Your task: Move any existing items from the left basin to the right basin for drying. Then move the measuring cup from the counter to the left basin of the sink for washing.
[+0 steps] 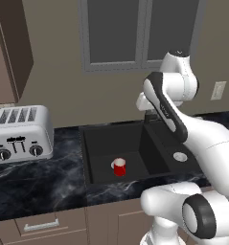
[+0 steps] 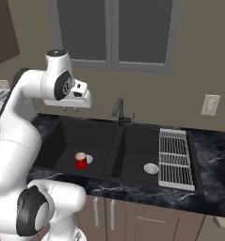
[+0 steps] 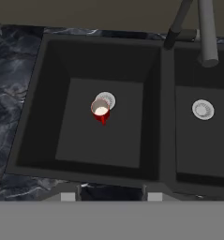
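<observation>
**Red mug still in the wide basin, nothing moved yet**

So the small red mug with the white inside (image 3: pixel 100 110) is standing upright on the floor of the wider matte black left basin (image 3: pixel 43 112), right next to the round silver drain (image 3: pixel 107 99), basically touching it from the hand view. Its handle points toward the front of the sink. The narrower matte black right basin (image 3: pixel 188 150) has just its own silver drain and no items in it, so step one isn't done.

The two-finger gripper (image 3: pixel 111 196) hangs well above the left basin, looking nearly straight down at the mug. Only its tips peek in at the bottom of the hand view, standing part open with nothing between them, so it's not holding anything.

The dark curved faucet (image 2: pixel 118 109) sits behind the divider. There's a white wire drying rack (image 2: pixel 174 157) over the right side of the right basin, and a silver toaster (image 1: pixel 21 133) off to the left.

I can't pick out the measuring cup for sure. My read: both steps are left, mug first.
</observation>
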Controlling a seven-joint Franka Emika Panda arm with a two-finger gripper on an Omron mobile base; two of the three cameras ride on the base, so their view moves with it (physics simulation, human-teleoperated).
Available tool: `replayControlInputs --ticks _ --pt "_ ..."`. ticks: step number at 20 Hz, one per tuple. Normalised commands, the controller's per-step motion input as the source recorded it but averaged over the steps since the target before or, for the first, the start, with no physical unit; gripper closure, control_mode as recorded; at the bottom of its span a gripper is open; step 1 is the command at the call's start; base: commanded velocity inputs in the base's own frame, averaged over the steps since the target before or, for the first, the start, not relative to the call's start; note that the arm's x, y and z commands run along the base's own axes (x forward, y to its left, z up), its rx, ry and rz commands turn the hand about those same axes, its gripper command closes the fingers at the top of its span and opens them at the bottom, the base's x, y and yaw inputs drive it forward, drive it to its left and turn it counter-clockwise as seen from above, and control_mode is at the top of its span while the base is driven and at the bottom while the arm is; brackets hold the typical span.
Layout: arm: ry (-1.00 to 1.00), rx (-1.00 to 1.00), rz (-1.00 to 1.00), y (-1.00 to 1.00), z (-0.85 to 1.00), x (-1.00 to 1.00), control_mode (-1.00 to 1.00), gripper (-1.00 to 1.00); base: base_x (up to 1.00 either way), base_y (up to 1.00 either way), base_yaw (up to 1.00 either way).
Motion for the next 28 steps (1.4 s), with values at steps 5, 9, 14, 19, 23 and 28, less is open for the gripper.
replayControlInputs --ticks 5,9,14,19,23,28 --pt "-0.02 0.0 0.0 0.0 -0.07 -0.14 -1.0 -1.0 0.0 0.0 0.0" --pt "-0.02 0.0 -0.01 0.05 -0.23 -0.23 -1.0 -1.0 0.0 0.0 0.0" --pt "-0.01 0.0 -0.02 0.06 -0.27 -0.14 -1.0 -1.0 0.0 0.0 0.0" --pt "0.0 0.0 0.0 0.01 -0.18 -0.12 -1.0 -1.0 0.0 0.0 0.0" --pt "0.0 0.0 0.0 0.01 -0.09 -0.01 -1.0 -1.0 0.0 0.0 0.0" --pt "0.0 0.0 0.0 0.02 -0.07 0.0 -1.0 -1.0 0.0 0.0 0.0"
